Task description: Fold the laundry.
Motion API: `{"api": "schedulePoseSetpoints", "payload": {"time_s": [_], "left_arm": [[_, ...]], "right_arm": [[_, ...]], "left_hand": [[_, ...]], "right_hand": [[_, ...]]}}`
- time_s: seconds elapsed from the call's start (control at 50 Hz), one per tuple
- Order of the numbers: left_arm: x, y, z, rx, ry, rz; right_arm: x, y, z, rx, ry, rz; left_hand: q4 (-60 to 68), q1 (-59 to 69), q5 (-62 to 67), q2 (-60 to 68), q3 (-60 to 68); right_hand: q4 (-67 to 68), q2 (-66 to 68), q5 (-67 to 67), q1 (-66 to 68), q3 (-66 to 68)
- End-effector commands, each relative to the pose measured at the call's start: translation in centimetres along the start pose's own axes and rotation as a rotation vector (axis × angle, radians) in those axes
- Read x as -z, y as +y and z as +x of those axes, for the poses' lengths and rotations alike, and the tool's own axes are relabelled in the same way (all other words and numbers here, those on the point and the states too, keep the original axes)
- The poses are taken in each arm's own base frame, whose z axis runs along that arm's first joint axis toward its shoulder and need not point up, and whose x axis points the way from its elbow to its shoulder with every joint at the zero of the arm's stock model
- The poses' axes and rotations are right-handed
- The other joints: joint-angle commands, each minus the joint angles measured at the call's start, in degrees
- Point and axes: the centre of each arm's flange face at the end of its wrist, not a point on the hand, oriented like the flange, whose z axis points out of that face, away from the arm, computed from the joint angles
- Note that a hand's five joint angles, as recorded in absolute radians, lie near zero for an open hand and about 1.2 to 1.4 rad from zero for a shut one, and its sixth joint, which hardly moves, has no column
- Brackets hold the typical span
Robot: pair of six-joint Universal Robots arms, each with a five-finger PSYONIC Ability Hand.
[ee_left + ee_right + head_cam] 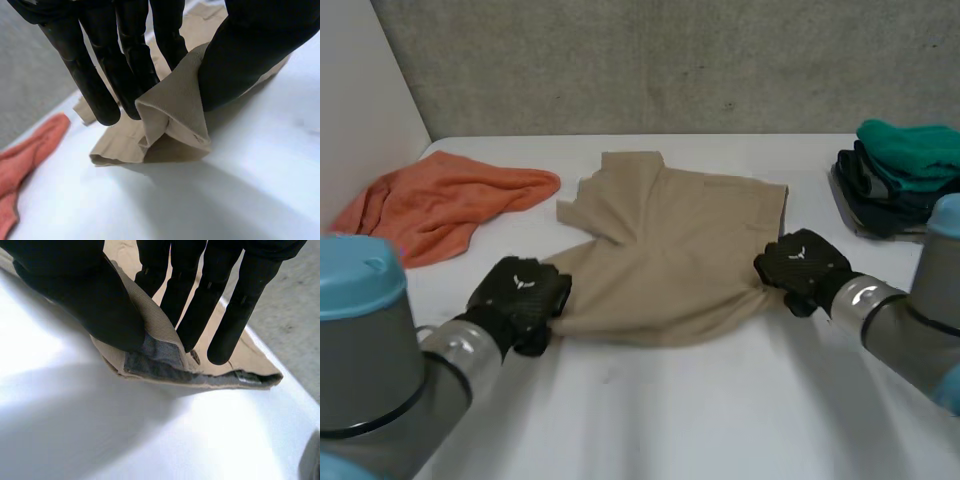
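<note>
Your left hand [520,290] and right hand [802,265] each pinch a corner of the cloth [670,250] stretched between them. The fold looks barely started; next, lift both corners evenly and carry them forward.

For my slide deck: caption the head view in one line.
Left hand and right hand pinch near corners of the tan garment; orange cloth and a folded stack lie aside.

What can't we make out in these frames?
Folded stack: head view, cut off by the frame edge and the right arm; item count unclear.
Tan garment: lower layers hidden under its top layer, all views.
Pinched edges: head view, covered by the left hand and right hand.
</note>
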Motion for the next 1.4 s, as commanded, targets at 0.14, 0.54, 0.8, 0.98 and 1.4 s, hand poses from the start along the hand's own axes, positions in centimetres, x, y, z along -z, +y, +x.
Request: {"api": "schedulePoseSetpoints", "payload": {"time_s": [0.14, 0.54, 0.8, 0.98, 1.4], "left_arm": [[11.3, -0.8, 1.6, -0.212, 0.234, -0.309], [-6.7, -8.0, -3.6, -0.308, -0.184, 0.348], [-20.5, -5.5, -4.6, -0.313, -0.222, 0.436], [-24.0, -4.3, -3.9, -0.335, -0.216, 0.552], [-13.8, -8.5, -3.8, -0.028, -0.100, 0.528]], "right_arm": [[11.8, -4.9, -0.7, 0.040, -0.176, -0.249], [3.9, -2.5, 4.8, -0.081, 0.197, -0.076], [-5.6, -1.4, 5.2, 0.017, 0.360, 0.095], [-10.2, 0.2, 5.6, 0.061, 0.444, 0.170], [-1.0, -3.2, 5.4, -0.220, 0.355, -0.042]], "left_hand": [[11.2, 14.2, 12.4, 11.4, 11.5], [11.2, 14.2, 12.4, 11.4, 11.5], [11.2, 14.2, 12.4, 11.4, 11.5], [-3.3, -0.2, -2.0, -3.1, -2.9], [-58.8, -55.8, -57.6, -58.6, -58.5]], "right_hand": [[11.3, 12.4, 11.7, 15.1, 11.8], [11.3, 12.4, 11.7, 15.1, 11.8], [11.3, 12.4, 11.7, 15.1, 11.8], [7.2, 8.3, 7.6, 11.0, 7.7], [-58.7, -57.6, -58.3, -54.9, -58.2]]}}
